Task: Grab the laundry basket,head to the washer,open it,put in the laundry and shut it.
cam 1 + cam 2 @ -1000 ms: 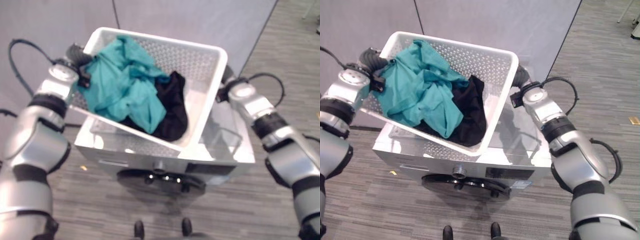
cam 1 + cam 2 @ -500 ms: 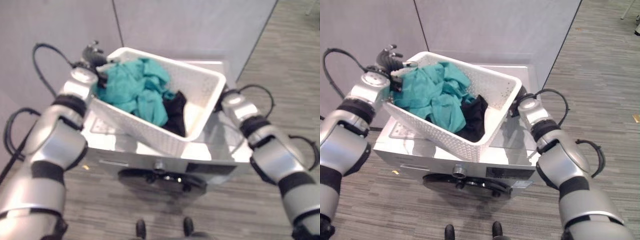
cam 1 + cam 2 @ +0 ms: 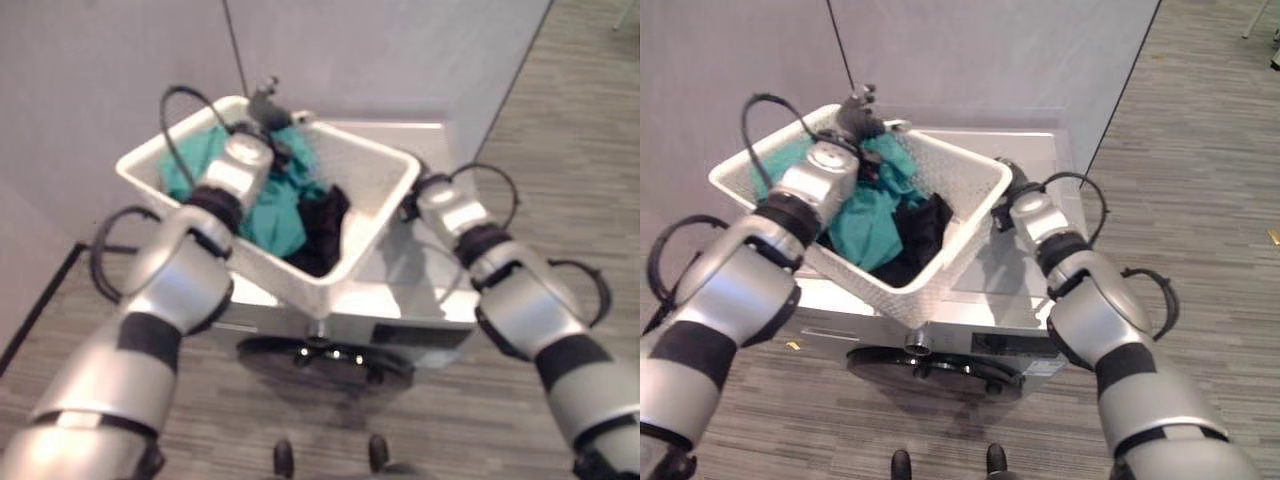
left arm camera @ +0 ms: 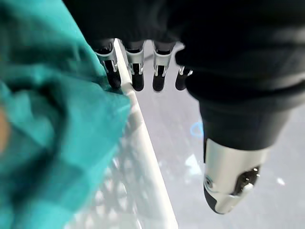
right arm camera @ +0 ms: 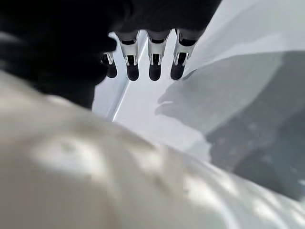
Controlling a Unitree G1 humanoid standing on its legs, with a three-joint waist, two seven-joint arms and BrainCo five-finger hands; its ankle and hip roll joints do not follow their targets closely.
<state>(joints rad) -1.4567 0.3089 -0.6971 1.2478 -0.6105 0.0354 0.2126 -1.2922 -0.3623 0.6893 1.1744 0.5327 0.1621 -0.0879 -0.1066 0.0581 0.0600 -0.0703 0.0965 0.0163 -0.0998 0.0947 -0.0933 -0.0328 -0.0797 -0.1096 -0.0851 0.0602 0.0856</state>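
Laundry basket [image 3: 970,200] sitting tilted on the washer [image 3: 1030,270] top, holding teal cloth [image 3: 865,215] and black cloth [image 3: 920,225].
Left hand [image 4: 138,71] is hooking curled fingers over the far rim; right hand [image 5: 150,59] is lying straight-fingered beside its right wall.

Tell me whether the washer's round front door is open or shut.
Shut: the dark round door lies flush in the silver washer front, below the white perforated laundry basket.

A white perforated laundry basket [image 3: 960,205] sits tilted atop the silver washer [image 3: 1025,290], holding a crumpled teal garment [image 3: 865,215] and black clothing [image 3: 920,225]; the washer's round front door [image 3: 940,368] is closed.
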